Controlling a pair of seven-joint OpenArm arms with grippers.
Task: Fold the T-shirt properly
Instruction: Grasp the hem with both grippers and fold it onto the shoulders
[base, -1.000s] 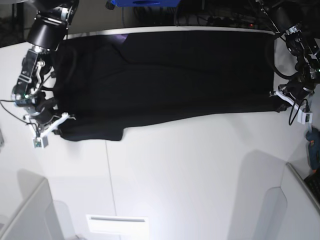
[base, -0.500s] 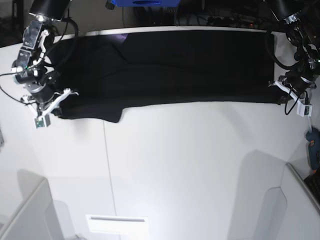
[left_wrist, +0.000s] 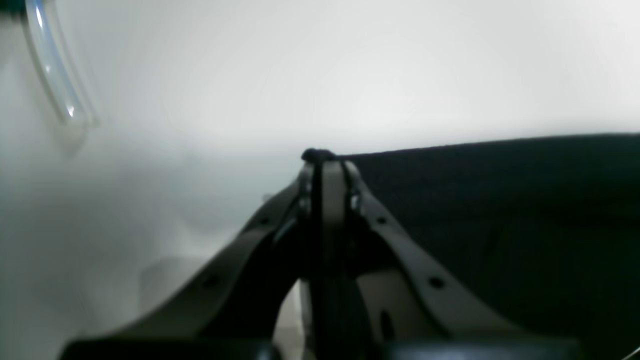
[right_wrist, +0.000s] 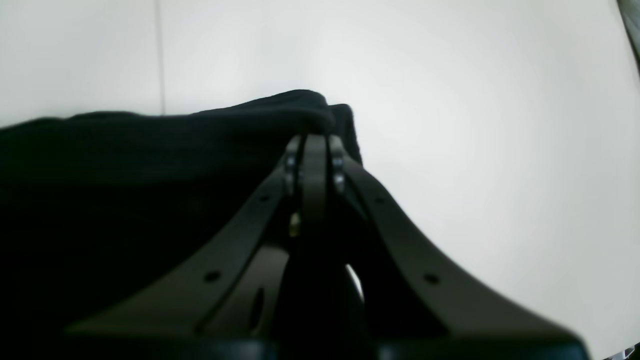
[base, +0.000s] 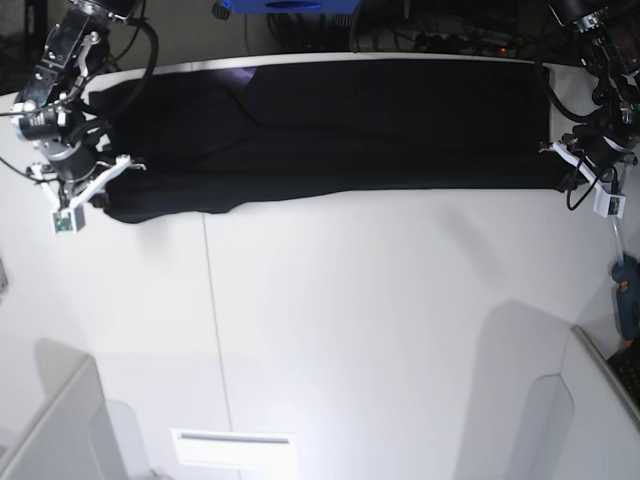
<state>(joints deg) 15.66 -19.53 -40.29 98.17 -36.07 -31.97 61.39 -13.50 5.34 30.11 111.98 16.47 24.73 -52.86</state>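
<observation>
Black T-shirt (base: 330, 130) stretched in a long band across the far part of the white table (base: 380, 330), plain side up, near edge running almost straight from left to right. At the far left of the scene, right gripper (base: 100, 186) pressed together on the shirt's near-left corner — cloth bunched over the fingertips (right_wrist: 312, 150) in the right wrist view. At the far right, left gripper (base: 565, 160) likewise clamped on the shirt's near-right corner, a small tuft of black cloth poking out past the fingertips (left_wrist: 330, 170). Blue tool (base: 627, 300) lying at the table's right edge, well apart from the shirt.
</observation>
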